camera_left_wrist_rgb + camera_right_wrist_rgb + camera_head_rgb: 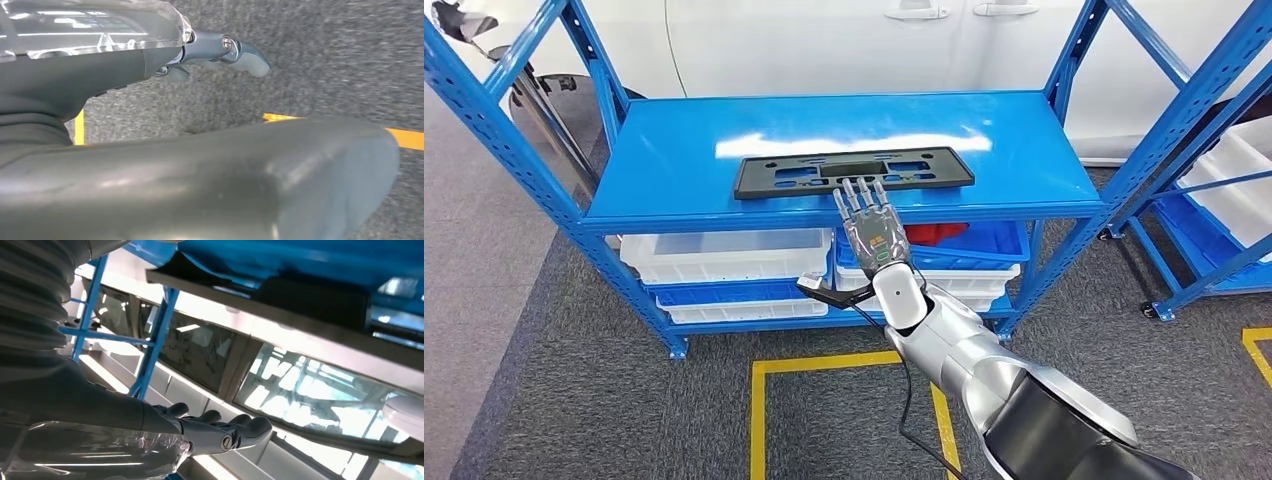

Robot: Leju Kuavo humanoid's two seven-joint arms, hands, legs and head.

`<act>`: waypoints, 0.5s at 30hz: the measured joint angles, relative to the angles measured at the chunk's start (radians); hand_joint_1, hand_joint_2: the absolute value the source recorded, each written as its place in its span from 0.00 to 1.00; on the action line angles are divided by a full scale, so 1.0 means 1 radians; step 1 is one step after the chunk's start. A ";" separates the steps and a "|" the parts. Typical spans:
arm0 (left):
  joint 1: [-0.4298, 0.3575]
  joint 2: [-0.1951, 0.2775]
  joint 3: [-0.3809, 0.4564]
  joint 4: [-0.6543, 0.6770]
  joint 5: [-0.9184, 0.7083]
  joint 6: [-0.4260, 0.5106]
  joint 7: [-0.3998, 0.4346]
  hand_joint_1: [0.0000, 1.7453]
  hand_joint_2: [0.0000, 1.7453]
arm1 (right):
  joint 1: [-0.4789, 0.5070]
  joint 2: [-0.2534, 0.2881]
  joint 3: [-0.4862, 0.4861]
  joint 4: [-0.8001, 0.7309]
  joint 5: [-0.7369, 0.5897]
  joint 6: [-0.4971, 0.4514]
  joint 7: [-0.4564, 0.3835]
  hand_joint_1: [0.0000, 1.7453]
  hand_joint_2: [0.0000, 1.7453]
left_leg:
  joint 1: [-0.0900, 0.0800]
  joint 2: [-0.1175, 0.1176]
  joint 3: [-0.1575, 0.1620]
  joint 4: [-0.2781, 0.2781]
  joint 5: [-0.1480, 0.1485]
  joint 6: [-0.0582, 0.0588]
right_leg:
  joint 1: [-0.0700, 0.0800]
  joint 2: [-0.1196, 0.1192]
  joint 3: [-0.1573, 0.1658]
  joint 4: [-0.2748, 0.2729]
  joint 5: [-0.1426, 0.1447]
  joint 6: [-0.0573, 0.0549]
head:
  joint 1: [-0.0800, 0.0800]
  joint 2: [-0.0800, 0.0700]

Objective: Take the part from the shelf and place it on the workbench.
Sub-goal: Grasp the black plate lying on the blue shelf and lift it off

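The part (854, 171) is a flat black rectangular frame with cut-outs, lying on the top board of the blue shelf (674, 150), near its front edge. My right hand (871, 228) reaches up to it with fingers straight and apart, the fingertips at the part's front edge, holding nothing. In the right wrist view the same hand (215, 432) is stretched out empty, with the dark part (310, 300) beyond it on the blue board. My left hand (220, 50) hangs over the grey carpet with nothing in it.
White bins (724, 255) and a blue bin holding a red item (936, 233) fill the lower shelf levels. A white car (824, 40) stands behind the shelf. Another blue rack (1224, 190) stands at the right. Yellow floor tape (824, 365) marks the carpet in front.
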 joint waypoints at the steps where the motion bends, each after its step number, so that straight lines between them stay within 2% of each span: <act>1: -0.001 0.000 0.000 0.001 -0.002 0.001 0.000 0.00 0.00 | -0.002 0.000 0.000 0.002 -0.004 -0.002 -0.002 0.00 1.00 | -0.002 0.000 0.010 0.001 -0.009 -0.003 | 0.005 -0.001 0.018 -0.064 0.037 -0.007 | 0.000 0.000; 2: -0.003 -0.001 0.000 0.003 -0.004 0.001 0.001 0.00 0.00 | -0.004 0.000 0.000 0.005 -0.006 -0.004 -0.004 0.00 1.00 | -0.003 0.000 0.016 0.001 -0.017 -0.008 | 0.009 -0.001 0.031 -0.110 0.061 -0.013 | 0.000 0.000; 3: -0.005 -0.001 0.000 0.004 -0.005 0.003 0.002 0.00 0.00 | -0.005 -0.001 -0.001 0.007 -0.008 -0.006 -0.006 0.00 1.00 | -0.003 0.000 0.021 0.001 -0.023 -0.013 | 0.014 -0.001 0.038 -0.136 0.073 -0.019 | 0.000 0.000; 4: -0.007 -0.001 0.000 0.005 -0.007 0.005 0.002 0.00 0.00 | -0.006 -0.001 -0.001 0.009 -0.010 -0.008 -0.007 0.00 1.00 | -0.003 0.001 0.026 0.003 -0.024 -0.020 | 0.018 -0.001 0.041 -0.142 0.065 -0.024 | 0.000 0.000; 6: -0.007 -0.001 0.000 0.006 -0.008 0.008 0.003 0.00 0.00 | -0.009 -0.001 -0.002 0.011 -0.013 -0.010 -0.008 0.00 1.00 | -0.002 0.002 0.029 0.019 -0.024 -0.029 | 0.015 0.001 0.061 -0.152 0.060 -0.035 | 0.000 0.000; 7: -0.009 -0.001 0.000 0.006 -0.009 0.008 0.003 0.00 0.00 | -0.012 0.000 -0.003 0.011 -0.015 -0.010 -0.008 0.00 1.00 | -0.001 0.003 0.017 0.046 -0.025 -0.034 | 0.013 0.002 0.074 -0.158 0.055 -0.040 | 0.000 0.000; 9: -0.014 -0.002 0.000 0.006 -0.010 0.009 0.003 0.00 0.00 | -0.016 0.000 -0.003 0.012 -0.017 -0.012 -0.010 0.00 1.00 | 0.003 0.004 -0.042 0.148 -0.048 -0.041 | 0.009 0.003 0.095 -0.165 0.044 -0.047 | 0.000 0.000; 11: -0.015 -0.003 0.000 0.006 -0.012 0.009 0.004 0.00 0.00 | -0.014 0.001 -0.004 0.014 -0.018 -0.012 -0.013 0.00 1.00 | 0.005 0.004 -0.125 0.262 -0.095 -0.050 | 0.008 0.003 0.111 -0.165 0.029 -0.049 | 0.000 0.000; 12: -0.014 -0.002 0.000 0.006 -0.012 0.009 0.004 0.00 0.00 | -0.011 0.001 -0.004 0.014 -0.019 -0.012 -0.014 0.00 1.00 | 0.006 0.004 -0.156 0.289 -0.106 -0.053 | 0.008 0.004 0.120 -0.165 0.021 -0.049 | 0.000 0.000; 13: -0.012 -0.002 0.000 0.006 -0.012 0.008 0.005 0.00 0.00 | -0.008 0.001 -0.005 0.015 -0.020 -0.012 -0.016 0.00 1.00 | 0.006 0.004 -0.172 0.283 -0.095 -0.054 | 0.008 0.005 0.130 -0.164 0.013 -0.048 | 0.000 0.000; 14: -0.010 -0.002 0.000 0.006 -0.012 0.008 0.006 0.00 0.00 | -0.006 0.001 -0.005 0.016 -0.020 -0.012 -0.017 0.00 1.00 | 0.006 0.004 -0.170 0.243 -0.059 -0.055 | 0.007 0.006 0.141 -0.163 0.004 -0.046 | 0.000 0.000; 15: -0.009 -0.002 0.000 0.006 -0.013 0.008 0.006 0.00 0.00 | -0.005 0.001 -0.006 0.016 -0.020 -0.012 -0.019 0.00 1.00 | 0.007 0.004 -0.155 0.175 -0.004 -0.054 | 0.007 0.008 0.152 -0.163 -0.005 -0.043 | 0.000 0.000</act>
